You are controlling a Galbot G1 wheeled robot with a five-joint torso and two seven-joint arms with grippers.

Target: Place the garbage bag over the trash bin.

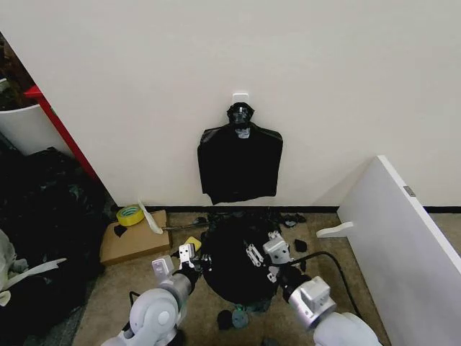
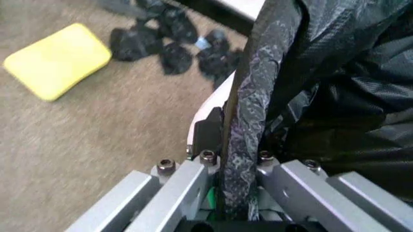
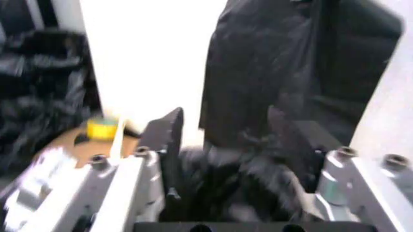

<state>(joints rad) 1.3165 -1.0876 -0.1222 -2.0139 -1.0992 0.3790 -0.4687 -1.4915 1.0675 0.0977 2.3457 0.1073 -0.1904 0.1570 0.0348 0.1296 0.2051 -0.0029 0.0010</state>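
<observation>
I stand over the trash bin, which sits on the floor just in front of me under the garbage bag; a sliver of its pale rim shows beside my left pincer. That pincer pinches a twisted strip of the bag's edge at the bin's left side. My right pincer is at the opposite, right side, its fingers spread with crumpled black film between them, not pressed together on it. The bag lies draped across the bin between my two arms. A yellow pad and black scraps lie on the carpet nearby; another black bundle hangs on the wall behind.
</observation>
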